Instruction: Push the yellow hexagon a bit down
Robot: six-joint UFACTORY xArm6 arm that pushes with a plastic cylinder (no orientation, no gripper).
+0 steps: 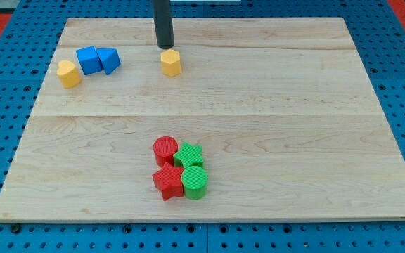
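Observation:
The yellow hexagon point(171, 62) sits near the top middle of the wooden board point(294, 105). My tip point(164, 47) is just above it in the view, slightly to its left, very close or touching its upper edge. The dark rod rises straight up out of the view's top.
A yellow heart-like block point(68, 73) lies at the upper left, with a blue cube point(88, 60) and a blue triangle point(109, 60) next to it. Near the bottom middle a red cylinder point(165, 150), green star point(188, 154), red star point(167, 181) and green cylinder point(195, 182) cluster together.

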